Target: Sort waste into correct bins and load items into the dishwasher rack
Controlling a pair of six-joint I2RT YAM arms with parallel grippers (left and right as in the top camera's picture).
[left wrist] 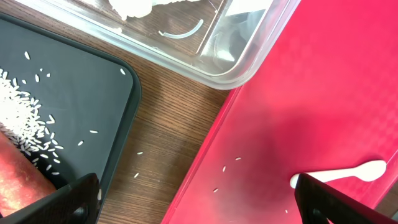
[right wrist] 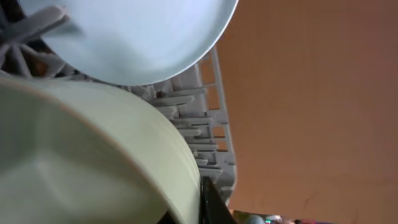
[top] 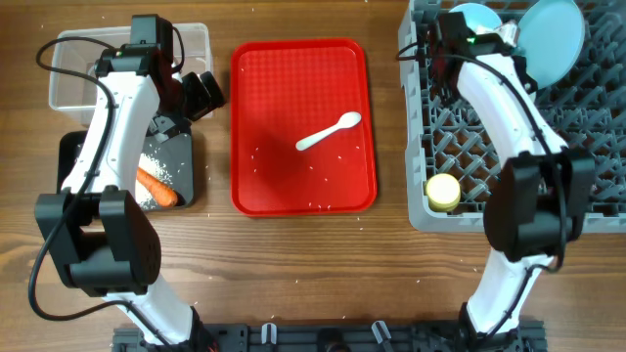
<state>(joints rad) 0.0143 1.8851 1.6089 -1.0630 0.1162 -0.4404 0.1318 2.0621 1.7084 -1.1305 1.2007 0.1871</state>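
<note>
My left gripper (top: 201, 93) (left wrist: 199, 208) is open and empty, low over the gap between the black tray (top: 184, 156) (left wrist: 81, 87) and the flat red tray. The black tray holds white rice (top: 155, 168) (left wrist: 25, 121) and the orange carrot (top: 156, 186) (left wrist: 15, 180). The clear tub (top: 68, 73) (left wrist: 236, 71) holds a white tissue (left wrist: 130, 6). The white spoon (top: 328, 130) (left wrist: 348, 172) lies on the red tray. My right gripper (top: 458, 34) (right wrist: 200, 208) is shut on the rim of a pale green bowl (top: 476, 17) (right wrist: 93, 162) in the grey rack (top: 587, 127) (right wrist: 202, 124), beside the blue plate (top: 551, 39) (right wrist: 137, 37). The yellow cup (top: 442, 192) sits in the rack.
The flat red tray (top: 293, 78) (left wrist: 323, 93) lies in the middle with a few loose rice grains on it. More grains lie on the wooden table (left wrist: 168, 137) between the trays. The left arm covers part of the tub.
</note>
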